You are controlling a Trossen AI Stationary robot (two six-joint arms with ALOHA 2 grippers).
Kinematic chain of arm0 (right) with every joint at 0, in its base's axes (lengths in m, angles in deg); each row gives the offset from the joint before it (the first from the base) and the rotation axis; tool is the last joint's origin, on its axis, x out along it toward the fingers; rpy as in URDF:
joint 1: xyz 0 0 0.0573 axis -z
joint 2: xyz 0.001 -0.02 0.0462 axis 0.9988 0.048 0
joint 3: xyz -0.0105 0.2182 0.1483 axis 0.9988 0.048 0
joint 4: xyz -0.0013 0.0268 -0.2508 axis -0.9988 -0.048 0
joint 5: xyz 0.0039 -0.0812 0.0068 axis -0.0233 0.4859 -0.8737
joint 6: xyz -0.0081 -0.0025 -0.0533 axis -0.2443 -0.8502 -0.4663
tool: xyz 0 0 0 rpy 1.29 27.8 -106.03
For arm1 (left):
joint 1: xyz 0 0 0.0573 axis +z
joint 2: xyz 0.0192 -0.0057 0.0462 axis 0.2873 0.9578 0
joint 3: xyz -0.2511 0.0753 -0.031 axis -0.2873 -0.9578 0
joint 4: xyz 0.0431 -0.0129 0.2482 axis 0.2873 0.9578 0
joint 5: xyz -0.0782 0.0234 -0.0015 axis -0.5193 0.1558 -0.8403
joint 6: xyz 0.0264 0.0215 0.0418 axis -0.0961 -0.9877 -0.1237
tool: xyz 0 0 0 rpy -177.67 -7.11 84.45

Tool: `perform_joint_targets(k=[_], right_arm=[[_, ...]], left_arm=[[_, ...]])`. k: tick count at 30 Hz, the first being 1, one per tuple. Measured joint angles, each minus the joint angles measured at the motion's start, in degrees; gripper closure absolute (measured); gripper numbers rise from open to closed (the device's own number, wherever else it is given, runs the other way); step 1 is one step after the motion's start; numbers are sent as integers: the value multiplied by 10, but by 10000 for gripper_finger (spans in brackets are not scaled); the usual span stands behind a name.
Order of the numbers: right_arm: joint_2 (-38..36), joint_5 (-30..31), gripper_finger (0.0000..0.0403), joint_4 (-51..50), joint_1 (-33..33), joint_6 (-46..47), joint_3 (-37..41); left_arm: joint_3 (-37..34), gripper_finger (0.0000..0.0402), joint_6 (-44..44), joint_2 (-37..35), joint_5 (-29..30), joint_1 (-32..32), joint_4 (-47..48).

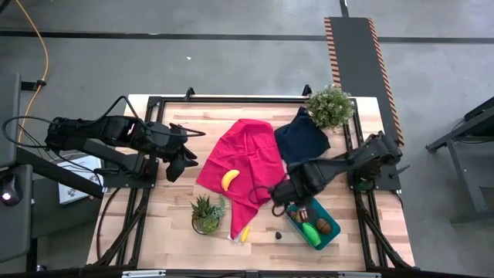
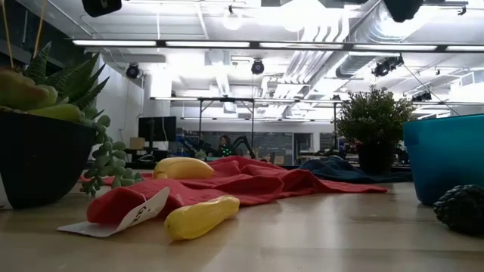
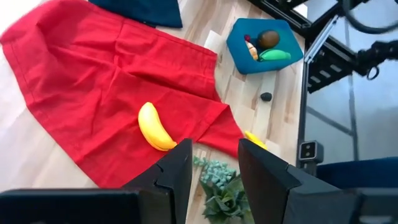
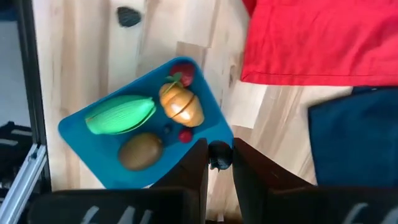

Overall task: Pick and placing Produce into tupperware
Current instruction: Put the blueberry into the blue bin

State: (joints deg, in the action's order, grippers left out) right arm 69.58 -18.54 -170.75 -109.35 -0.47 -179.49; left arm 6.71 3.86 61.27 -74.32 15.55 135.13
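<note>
2 bananas [image 1: 229, 179] lie outside the tupperware [image 1: 327, 239]; right gripper [image 4: 218, 163], nearly closed on a small dark piece [image 4: 217, 155], hovers above it.

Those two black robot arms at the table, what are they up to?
They are sorting toy produce into a teal tub. The right end effector hovers at the tub's edge, pinching a small dark piece. Inside the tub lie a green piece, an orange piece and a brown one. One banana lies on the red cloth, another on the table by the cloth's edge. The left end effector waits over the table's left side, holding nothing.
</note>
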Motion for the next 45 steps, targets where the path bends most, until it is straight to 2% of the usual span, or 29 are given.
perform_joint_targets(k=[17, 23, 31, 39, 45], right_arm=[[-96, 50, 359, 8, -64, 52, 14], [-136, 50, 359, 63, -100, 82, 117], [-189, 26, 359, 184, -129, 132, 251], [-199, -10, 359, 289, -134, 146, 367], [-199, -15, 359, 347, -134, 157, 416]], left_arm=[[0, 284, 48, 0, -5, 0, 0], [0, 284, 71, 0, -4, 0, 0], [0, 284, 72, 0, 8, 0, 0], [0, 284, 72, 0, 12, 0, 0], [0, 284, 72, 0, 12, 0, 0]])
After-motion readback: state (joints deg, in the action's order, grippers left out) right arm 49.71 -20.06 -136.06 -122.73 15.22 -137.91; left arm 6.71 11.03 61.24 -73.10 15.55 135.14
